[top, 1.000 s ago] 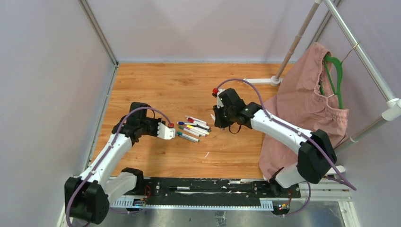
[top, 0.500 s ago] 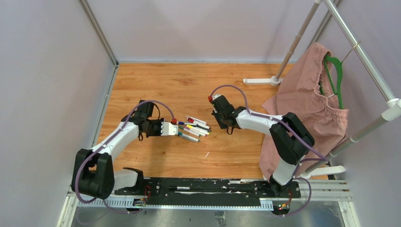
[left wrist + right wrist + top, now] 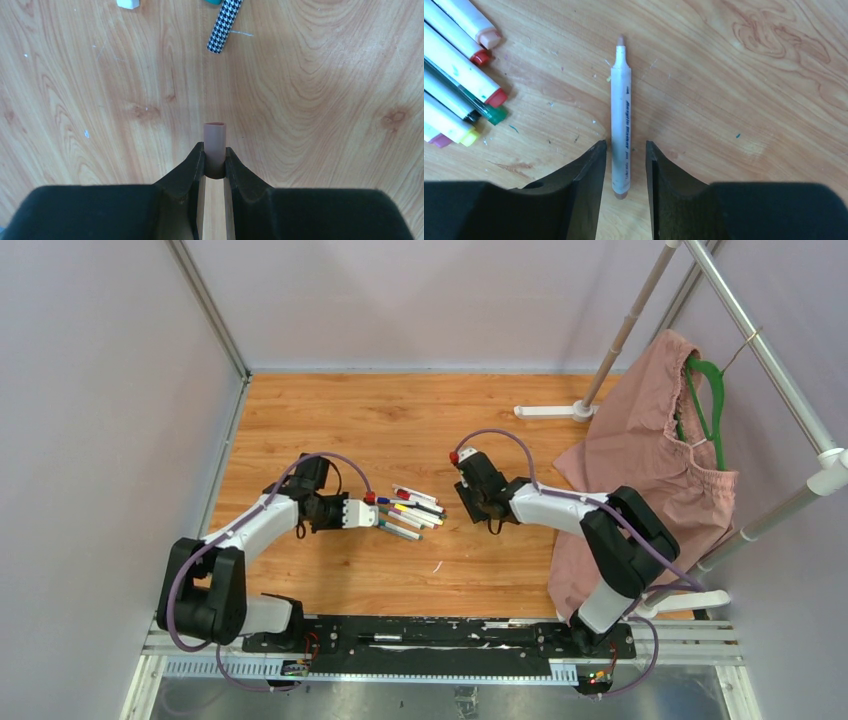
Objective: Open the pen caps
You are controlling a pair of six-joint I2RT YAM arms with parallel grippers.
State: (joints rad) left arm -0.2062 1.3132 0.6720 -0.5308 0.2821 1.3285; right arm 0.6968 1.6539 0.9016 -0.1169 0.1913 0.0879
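Left jaws pinch loose brownish cap [image 3: 215,141], likely to drop aside. Right jaws spread astride uncapped marker [image 3: 621,100], flat on desk [image 3: 749,100], ungripped.

brown cap [image 3: 215,142], houndstooth pen [image 3: 225,27], white marker [image 3: 621,110]

1. Pink garment [image 3: 650,480]: hung up, its lower hem lying over the counter's right edge.
2. Green hanger [image 3: 716,405]: in the garment's top opening.
3. Metal rail [image 3: 765,340]: slanting above the garment.
4. White rack foot [image 3: 548,411]: just left of the garment.
5. Wooden counter [image 3: 330,420]: spreads left of the garment.
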